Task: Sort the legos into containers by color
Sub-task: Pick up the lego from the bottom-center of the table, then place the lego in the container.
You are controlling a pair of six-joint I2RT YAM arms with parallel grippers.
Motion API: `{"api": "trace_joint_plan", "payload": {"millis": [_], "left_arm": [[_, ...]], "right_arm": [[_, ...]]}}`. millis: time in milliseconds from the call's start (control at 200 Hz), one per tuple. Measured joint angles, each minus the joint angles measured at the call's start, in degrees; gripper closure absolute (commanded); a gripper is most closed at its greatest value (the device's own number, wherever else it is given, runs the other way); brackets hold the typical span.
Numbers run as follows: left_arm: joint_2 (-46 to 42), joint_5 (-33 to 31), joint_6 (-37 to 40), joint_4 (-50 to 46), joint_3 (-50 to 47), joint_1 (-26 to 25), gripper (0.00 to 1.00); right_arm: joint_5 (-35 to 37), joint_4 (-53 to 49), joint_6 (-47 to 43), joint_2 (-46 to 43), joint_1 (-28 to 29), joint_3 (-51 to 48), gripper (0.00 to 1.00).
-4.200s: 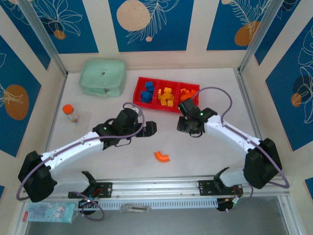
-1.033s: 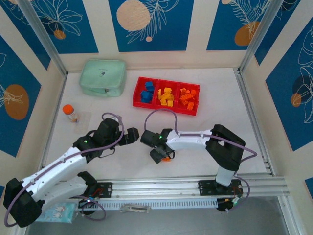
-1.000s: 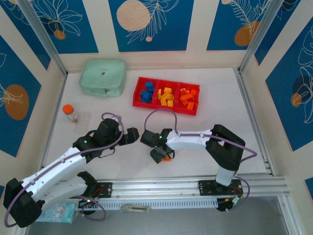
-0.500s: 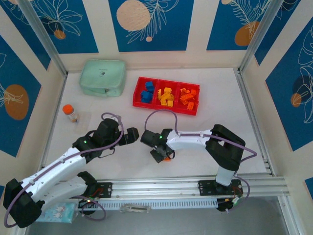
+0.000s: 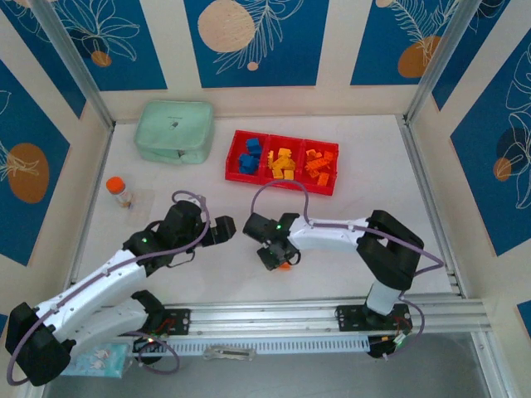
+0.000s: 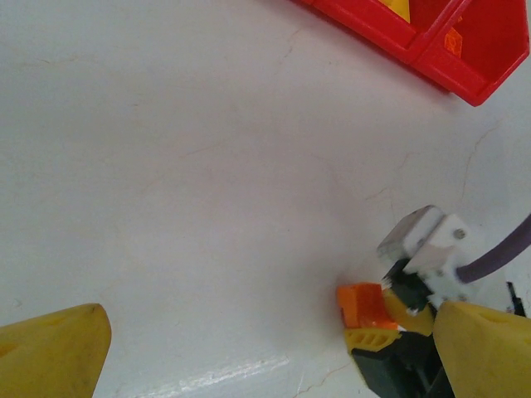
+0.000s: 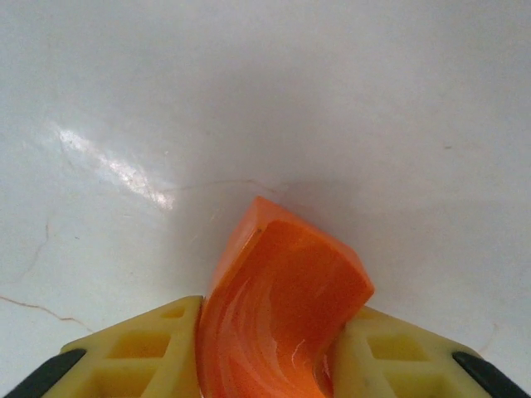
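Fingers (image 7: pixel 133 352) of our right gripper (image 5: pixel 280 259) pinch orange arch (image 7: pixel 282 307) low over table (image 7: pixel 249 83), near front edge. We should lift straight, squeeze firm: curved faces could slip. Left gripper (image 5: pixel 229 230) spread wide, empty, just beside. Far: red tray (image 5: pixel 231 166), right compartment (image 5: pixel 335 174) with orange legos (image 5: pixel 319 164), our target.

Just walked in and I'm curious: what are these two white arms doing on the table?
They are sorting toy bricks by color. The right arm's fingers are shut on a curved orange brick near the front middle of the table. The left arm's fingers are open beside it and hold nothing. At the back, a red tray holds sorted bricks: blue, yellow and orange, each in its own section. A green case and a small bottle sit off to the left.
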Motion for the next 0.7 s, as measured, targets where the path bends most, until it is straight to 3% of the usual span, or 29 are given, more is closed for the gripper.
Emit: {"api": "trace_joint_plan", "payload": {"millis": [205, 475, 700], "left_arm": [[1.53, -0.04, 0.61, -0.48, 1.38, 0.0, 0.01], [7.15, -0.46, 2.73, 0.13, 6.49, 0.35, 0.01], [12.98, -0.63, 4.76, 2.99, 10.38, 1.03, 0.01]], "right_arm": [[-0.02, -3.58, 0.9, -3.45, -6.58, 3.08, 0.64], [1.46, -2.84, 0.59, -3.89, -23.47, 14.32, 0.64], [5.22, 0.63, -0.76, 3.76, -33.81, 26.34, 0.64]]}}
